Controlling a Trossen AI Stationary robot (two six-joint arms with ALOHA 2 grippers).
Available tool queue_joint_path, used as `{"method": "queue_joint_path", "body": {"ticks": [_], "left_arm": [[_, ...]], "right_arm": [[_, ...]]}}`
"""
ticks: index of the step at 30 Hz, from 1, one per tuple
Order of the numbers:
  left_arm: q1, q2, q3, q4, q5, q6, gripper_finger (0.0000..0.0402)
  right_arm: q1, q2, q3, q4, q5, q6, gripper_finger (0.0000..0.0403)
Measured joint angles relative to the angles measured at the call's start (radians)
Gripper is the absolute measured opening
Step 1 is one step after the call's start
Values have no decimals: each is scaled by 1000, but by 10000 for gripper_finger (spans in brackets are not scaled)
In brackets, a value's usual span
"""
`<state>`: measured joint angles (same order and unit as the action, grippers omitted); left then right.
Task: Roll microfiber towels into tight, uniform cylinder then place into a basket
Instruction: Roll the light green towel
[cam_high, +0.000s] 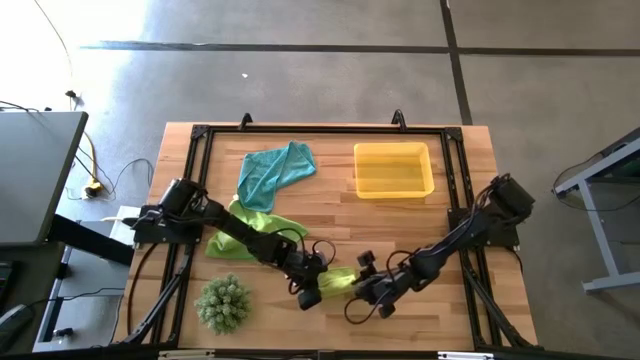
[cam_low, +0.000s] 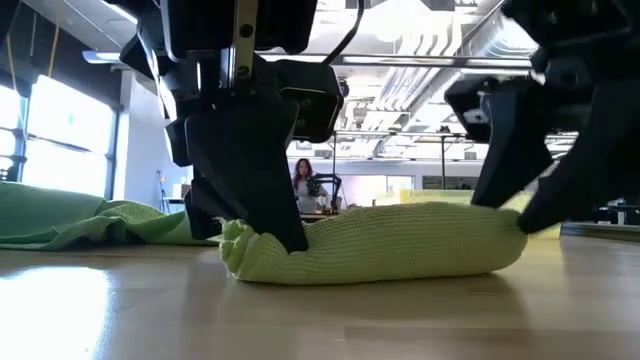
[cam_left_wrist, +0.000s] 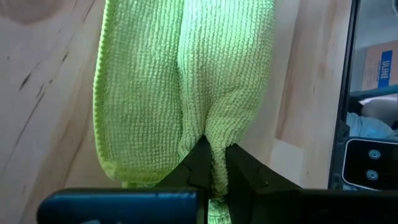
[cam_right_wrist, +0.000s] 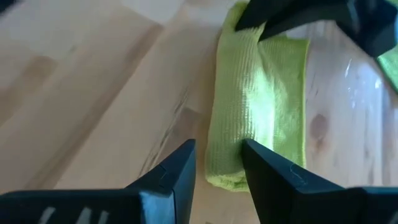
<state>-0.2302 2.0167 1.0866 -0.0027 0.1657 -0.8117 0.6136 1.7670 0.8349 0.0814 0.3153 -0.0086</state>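
- From above, we see the rolled lime-green towel (cam_high: 338, 281) lying between the left gripper (cam_high: 312, 290) and right gripper (cam_high: 368, 290) near the table's (cam_high: 330, 220) front edge.
- Left wrist: we see our fingers pinching one towel end.
- Right wrist: fingers parted, straddling the other end, not clamping.

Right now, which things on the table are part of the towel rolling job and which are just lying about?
Part of the job:
- rolled green towel, pinched at one end by the left end effector, right end effector open at the other end
- second green towel
- blue towel
- yellow basket

Lying about:
- spiky green plant
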Motion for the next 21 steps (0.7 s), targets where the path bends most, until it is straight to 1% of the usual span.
{"method": "queue_joint_path", "body": {"ticks": [5, 10, 12, 17, 19, 21], "left_arm": [[4, 1, 0, 17, -8, 0, 21], [5, 1, 0, 47, -21, 0, 56], [5, 2, 0, 54, -21, 2, 73], [5, -7, 0, 56, -20, 48, 104], [5, -14, 0, 57, -20, 84, 110], [6, -38, -4, 23, -33, 126, 114]], "right_arm": [[-20, 21, 1, 4, 0, 5, 126], [-53, 22, 1, -34, 4, 15, 126], [-71, 21, 1, -46, 0, 54, 126], [-107, 19, 4, -70, -59, 154, 126], [-121, 19, 4, -83, -83, 192, 124], [-134, 18, 5, -94, -105, 223, 117]]}}
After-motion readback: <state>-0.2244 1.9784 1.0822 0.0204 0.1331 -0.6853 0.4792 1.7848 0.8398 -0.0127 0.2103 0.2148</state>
